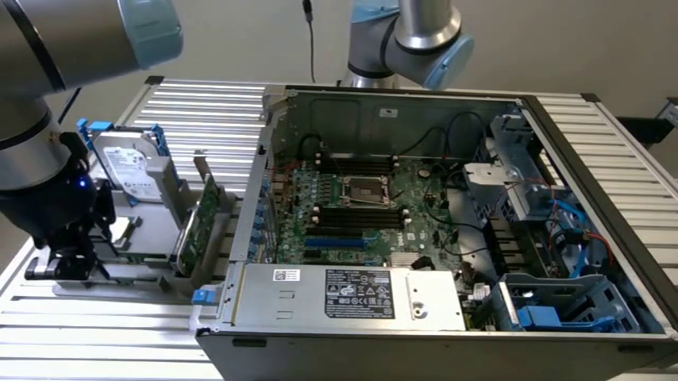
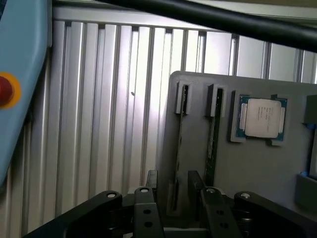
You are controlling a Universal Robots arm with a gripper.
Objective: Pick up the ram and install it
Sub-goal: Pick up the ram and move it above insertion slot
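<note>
ram: the ram (image 2: pixel 180 139) stood on its long edge in a slot of the grey holder (image 2: pixel 277 168), a thin dark-green stick seen edge-on.
long axis: it ran straight away from the wrist camera, from between the fingers to the clip at the holder's far end. that set it in line with the gripper's reach and square to the way the fingers close.
fingers: the fingers (image 2: pixel 194 181) were spread, one on each flat face of the ram, with a gap showing on both sides, clamping nothing.
gripper: the gripper (image 2: pixel 173 178) sat over the near end of the stick, so the ram lay between the fingers, not beside them. in the exterior view it hung low at the holder, on the exterior view's left.
neighbour: a second stick (image 2: pixel 213 134) stood in the next slot, parallel and just beside the ram, outside the fingers on the processor's side.
processor: the square silver processor (image 2: pixel 261 116) lay flat in its own recess, apart from both sticks.
other parts: a hard drive (image 1: pixel 129 168) and an expansion card (image 1: pixel 202 218) stood upright near the gripper.
tabletop: the slatted aluminium tabletop (image 2: pixel 109 99) carried the holder and the computer case (image 1: pixel 402 95).
computer case: it lay open and right beside the holder, on the exterior view's right, with the motherboard (image 1: pixel 360 198) exposed.
stage: by my judgement the pick stood at the straddle — ram framed, not yet gripped or lifted.
</note>
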